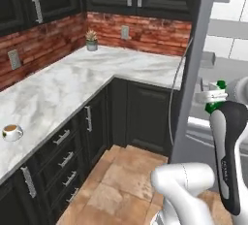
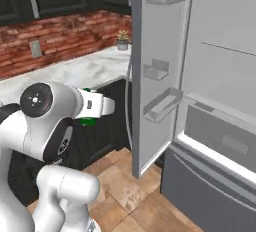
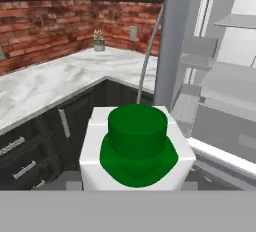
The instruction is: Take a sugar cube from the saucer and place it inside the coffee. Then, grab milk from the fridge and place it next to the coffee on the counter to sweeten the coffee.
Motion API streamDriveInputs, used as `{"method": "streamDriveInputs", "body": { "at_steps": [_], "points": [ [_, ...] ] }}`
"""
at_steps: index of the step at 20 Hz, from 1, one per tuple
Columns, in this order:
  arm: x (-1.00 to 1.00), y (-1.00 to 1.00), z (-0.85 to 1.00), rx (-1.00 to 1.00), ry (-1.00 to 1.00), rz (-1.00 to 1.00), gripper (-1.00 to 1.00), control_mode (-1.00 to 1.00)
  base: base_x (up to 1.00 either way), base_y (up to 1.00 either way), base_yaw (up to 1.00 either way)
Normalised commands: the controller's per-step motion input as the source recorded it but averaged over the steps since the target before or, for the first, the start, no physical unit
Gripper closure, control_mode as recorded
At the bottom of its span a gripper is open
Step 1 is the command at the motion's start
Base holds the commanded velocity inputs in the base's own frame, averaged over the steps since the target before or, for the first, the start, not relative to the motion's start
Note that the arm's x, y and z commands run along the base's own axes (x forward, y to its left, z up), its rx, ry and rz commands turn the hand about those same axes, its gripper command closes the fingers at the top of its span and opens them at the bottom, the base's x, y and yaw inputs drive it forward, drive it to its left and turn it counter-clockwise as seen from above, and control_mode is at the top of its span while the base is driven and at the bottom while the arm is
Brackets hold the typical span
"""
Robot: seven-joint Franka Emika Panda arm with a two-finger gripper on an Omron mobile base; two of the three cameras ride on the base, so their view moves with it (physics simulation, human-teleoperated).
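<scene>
The milk, a white carton with a green top, sits right under the hand camera between the fingers. My gripper is shut on it, held in the air beside the open fridge door. Green bits of the milk poke out behind my hand. The coffee, a small white cup with brown liquid, stands on the marbled counter far to the left, near its front edge. The fridge stands open, with white shelves inside. The saucer and the sugar cube are out of view.
A small potted plant stands in the counter's back corner against the brick wall. Dark drawers with silver handles run below the counter. The fridge door's shelves jut out close to my arm. Tan floor tiles lie between cabinets and fridge.
</scene>
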Motion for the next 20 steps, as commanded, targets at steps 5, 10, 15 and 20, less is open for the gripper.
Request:
{"method": "streamDriveInputs", "body": {
  "at_steps": [5,10,15,20],
  "points": [
    [0.00,0.00,0.00,0.00,0.00,0.00,1.00,1.00,-0.29,0.19,1.00],
    [0.00,0.00,0.00,0.00,0.00,0.00,1.00,1.00,0.08,0.07,0.93],
    [0.00,0.00,0.00,0.00,0.00,0.00,1.00,1.00,0.85,-0.57,0.41],
    [0.00,0.00,0.00,0.00,0.00,0.00,1.00,1.00,0.89,-0.17,0.31]
  ]
}}
